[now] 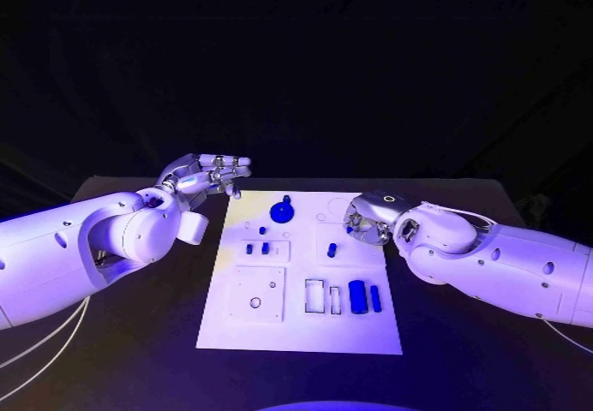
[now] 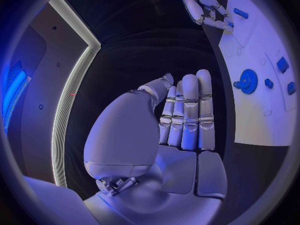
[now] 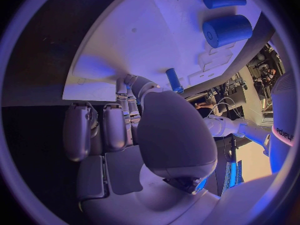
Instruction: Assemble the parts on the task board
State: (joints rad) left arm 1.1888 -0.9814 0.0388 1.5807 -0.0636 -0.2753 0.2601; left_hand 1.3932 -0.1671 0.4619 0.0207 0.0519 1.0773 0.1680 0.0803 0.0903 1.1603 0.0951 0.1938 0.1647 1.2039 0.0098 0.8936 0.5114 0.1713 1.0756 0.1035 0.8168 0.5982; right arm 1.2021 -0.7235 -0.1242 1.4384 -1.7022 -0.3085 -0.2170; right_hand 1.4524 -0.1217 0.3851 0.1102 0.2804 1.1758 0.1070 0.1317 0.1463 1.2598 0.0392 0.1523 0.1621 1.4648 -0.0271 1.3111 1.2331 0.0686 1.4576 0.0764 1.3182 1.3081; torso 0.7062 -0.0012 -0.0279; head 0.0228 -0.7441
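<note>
The black desk (image 1: 148, 342) carries the white rectangular task board (image 1: 302, 330) in the middle of the head view. The left hand (image 1: 207, 177) hovers off the board's upper left corner, fingers straight and together, holding nothing. The right hand (image 1: 367, 218) sits over the board's upper right part, fingers curled down toward the plate; it seems to pinch a small blue piece. The small blue plastic parts lie scattered: a round blue knob-like piece (image 1: 282, 210) near the top centre, a thick blue cylinder (image 1: 357, 296) with a thinner blue bar (image 1: 375, 297) at lower right, a short blue peg (image 1: 332, 250) just below the right hand.

The step in hand looks like carrying another small blue piece, already gripped, to its place. It would go best with the fingertips lowered squarely over that place, kept closed gently so the piece does not roll.

The right wrist view shows the peg (image 3: 174, 80) lying close to the fingers (image 3: 128, 97), seemingly just apart, which the head view shows too. The left wrist view shows the left hand's bare palm (image 2: 181, 130) and the knob's toothed rim (image 2: 248, 81).
</note>
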